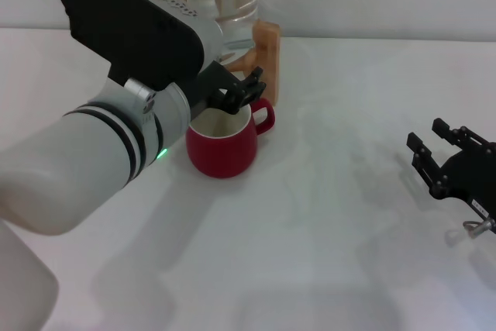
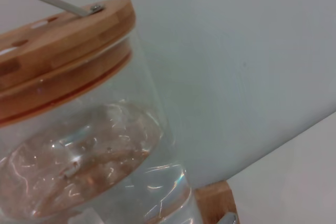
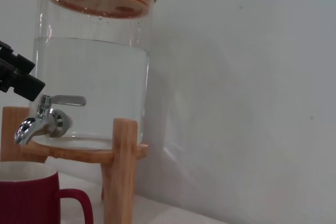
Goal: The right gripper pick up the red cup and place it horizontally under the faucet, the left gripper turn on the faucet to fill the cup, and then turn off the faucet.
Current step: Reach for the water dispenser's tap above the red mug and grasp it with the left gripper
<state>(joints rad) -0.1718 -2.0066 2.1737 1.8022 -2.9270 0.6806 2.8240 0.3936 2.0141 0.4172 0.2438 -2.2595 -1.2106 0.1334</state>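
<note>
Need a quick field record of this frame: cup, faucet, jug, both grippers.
red cup: upright on the table, below the spout, handle toward the robot's right
faucet: chrome, lever sticking out sideways, no stream visible
water jug: clear, holds water, wooden lid on, sits on wooden stand
left gripper: above the cup rim, next to the faucet; open or shut unclear
right gripper: open, holding nothing, off to the robot's right, away from the cup
</note>
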